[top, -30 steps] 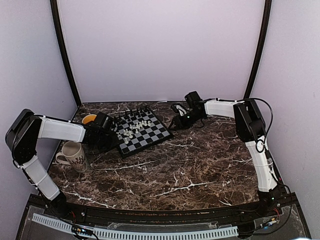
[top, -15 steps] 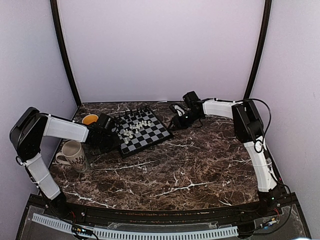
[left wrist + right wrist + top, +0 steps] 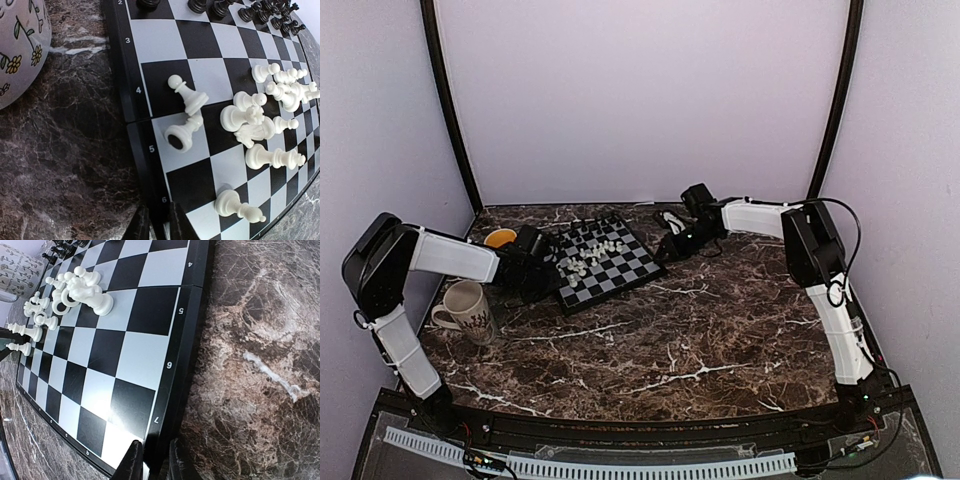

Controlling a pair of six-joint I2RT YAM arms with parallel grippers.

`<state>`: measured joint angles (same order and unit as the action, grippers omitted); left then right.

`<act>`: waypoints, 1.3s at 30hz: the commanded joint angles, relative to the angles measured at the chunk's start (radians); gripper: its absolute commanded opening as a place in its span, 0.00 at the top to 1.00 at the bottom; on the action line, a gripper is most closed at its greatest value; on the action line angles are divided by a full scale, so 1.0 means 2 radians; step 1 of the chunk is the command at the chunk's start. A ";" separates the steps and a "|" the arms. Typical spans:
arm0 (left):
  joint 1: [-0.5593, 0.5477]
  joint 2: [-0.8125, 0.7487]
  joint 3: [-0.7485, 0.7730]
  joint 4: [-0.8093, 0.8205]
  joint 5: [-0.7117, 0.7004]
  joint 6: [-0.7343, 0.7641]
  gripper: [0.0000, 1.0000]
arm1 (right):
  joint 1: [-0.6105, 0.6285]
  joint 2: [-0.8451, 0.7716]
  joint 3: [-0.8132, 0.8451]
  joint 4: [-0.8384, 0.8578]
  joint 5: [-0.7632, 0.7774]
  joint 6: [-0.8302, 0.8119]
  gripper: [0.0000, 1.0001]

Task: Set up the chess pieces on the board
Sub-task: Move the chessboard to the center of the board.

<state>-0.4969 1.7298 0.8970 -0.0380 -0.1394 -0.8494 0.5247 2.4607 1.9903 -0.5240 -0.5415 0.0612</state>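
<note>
The board [image 3: 620, 270] lies at the back left of the marble table. Several white chess pieces [image 3: 590, 256] lie toppled in a heap near its middle, seen close up as white chess pieces [image 3: 260, 125] in the left wrist view. Black chess pieces [image 3: 587, 231] stand along its far edge. My left gripper [image 3: 550, 272] pinches the board's left rim by the 6 mark, its fingers [image 3: 176, 225] on either side of the edge. My right gripper [image 3: 666, 250] pinches the opposite rim by the 7 mark, with one finger [image 3: 131, 462] over the board [image 3: 135, 355].
A patterned white mug [image 3: 465, 310] stands left of the board, close to the left arm. A white flowered mug with an orange inside [image 3: 499, 238] sits behind it near the back left corner. Purple walls close the table on three sides.
Both grippers have narrowed onto the board's rims. The right gripper has slid a little left toward the board, and the left arm's elbow has shifted slightly right.
</note>
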 commanded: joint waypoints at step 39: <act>-0.124 0.063 0.021 0.017 0.151 0.130 0.98 | 0.058 -0.175 -0.319 -0.110 -0.016 -0.127 0.92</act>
<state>-0.6872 1.8191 0.9634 0.0883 -0.0093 -0.6315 0.5816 2.1071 1.4239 -0.6258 -0.5583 -0.1436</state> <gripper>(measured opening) 0.029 0.077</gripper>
